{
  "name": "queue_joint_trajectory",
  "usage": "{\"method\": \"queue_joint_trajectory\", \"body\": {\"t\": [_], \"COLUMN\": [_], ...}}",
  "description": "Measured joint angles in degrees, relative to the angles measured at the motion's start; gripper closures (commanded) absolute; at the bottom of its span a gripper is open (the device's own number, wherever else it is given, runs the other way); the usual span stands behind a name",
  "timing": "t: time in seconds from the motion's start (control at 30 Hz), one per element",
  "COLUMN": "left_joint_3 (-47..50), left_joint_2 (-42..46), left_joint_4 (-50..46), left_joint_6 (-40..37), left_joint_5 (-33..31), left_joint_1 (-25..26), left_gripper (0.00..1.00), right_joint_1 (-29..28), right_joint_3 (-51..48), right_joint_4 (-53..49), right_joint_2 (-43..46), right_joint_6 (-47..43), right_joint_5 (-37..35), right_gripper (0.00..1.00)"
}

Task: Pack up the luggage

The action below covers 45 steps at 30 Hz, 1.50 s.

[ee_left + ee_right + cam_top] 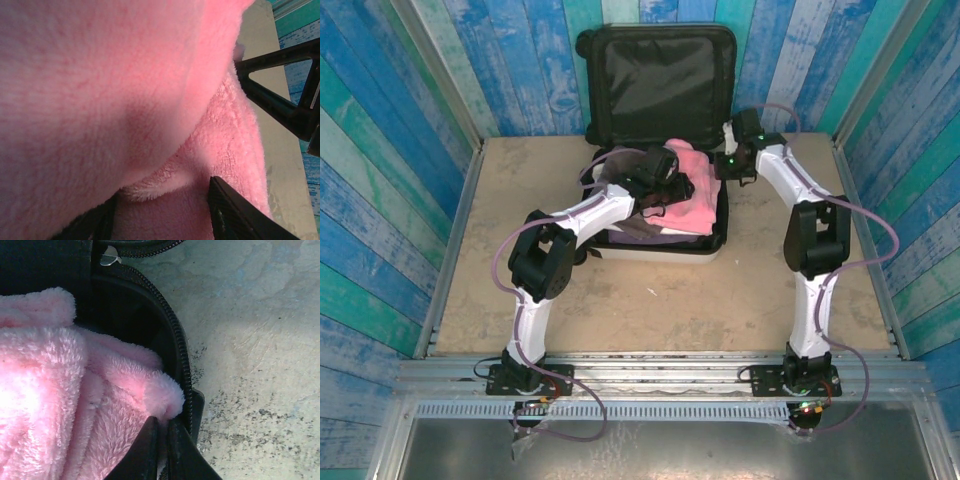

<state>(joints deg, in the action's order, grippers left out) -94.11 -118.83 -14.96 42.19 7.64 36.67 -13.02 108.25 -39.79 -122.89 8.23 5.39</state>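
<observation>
- Honestly, left gripper (164, 192) jaws apart, pink fleece (100, 100) bulging between, grip unclear
- right gripper (162, 422) pinched narrow at a fleece corner, luggage (180, 355) mostly cropped

Suitcase (658, 85) open at far middle of table. Lid upright against back wall, black fabric lining facing forward, black trim round edge. Base flat on tabletop, white shell (660, 252) showing along near side. Black zipper (181, 350) follows base rim, small silver pull (110, 256) near hinge end. Base full: pink fleece (698, 165) on top, reaching right rim, paler folded cloth (650, 232) beneath.
</observation>
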Motion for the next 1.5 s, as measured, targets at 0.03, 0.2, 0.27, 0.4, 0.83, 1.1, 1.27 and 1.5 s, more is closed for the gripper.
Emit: {"method": "queue_joint_trajectory", "body": {"t": [0.03, 0.2, 0.27, 0.4, 0.83, 1.1, 1.27, 1.5], "left_joint_3": [0.0, 0.0, 0.0, 0.0, 0.7, 1.4, 1.4, 1.4], "left_joint_2": [0.0, 0.0, 0.0, 0.0, 0.3, 1.2, 1.2, 1.2], "left_joint_4": [0.0, 0.0, 0.0, 0.0, 0.1, -0.1, -0.3, -0.3], "left_joint_6": [0.0, 0.0, -0.1, -0.1, -0.1, -0.4, -0.5, -0.5], "left_joint_5": [0.0, 0.0, -0.2, -1.0, -2.9, -3.5, -4.1, -4.2], "left_joint_1": [0.0, 0.0, 0.0, 0.0, -0.2, -0.2, -0.1, -0.1], "left_gripper": [0.47, 0.47, 0.47, 0.47, 0.45, 0.44, 0.44, 0.44], "right_joint_1": [-0.4, -2.7, -3.5, -4.9, -9.5, -9.4, -9.2, -7.8], "right_joint_3": [1.0, 7.6, 10.4, 14.6, 13.6, 9.7, 9.8, 9.8], "right_joint_4": [-0.9, -6.8, -8.0, -7.2, -0.2, 0.0, 0.1, 0.3], "right_joint_2": [-0.6, -4.1, -5.9, -9.1, -9.9, -4.6, -0.4, 0.2], "right_joint_6": [-0.4, -1.7, -2.3, -3.4, -8.7, -7.6, -6.4, -6.0], "right_joint_5": [-1.0, -6.9, -9.1, -11.8, -21.6, -13.5, -7.8, -6.6], "right_gripper": [0.92, 0.94, 0.95, 0.95, 0.91, 0.76, 0.78, 0.84]}}
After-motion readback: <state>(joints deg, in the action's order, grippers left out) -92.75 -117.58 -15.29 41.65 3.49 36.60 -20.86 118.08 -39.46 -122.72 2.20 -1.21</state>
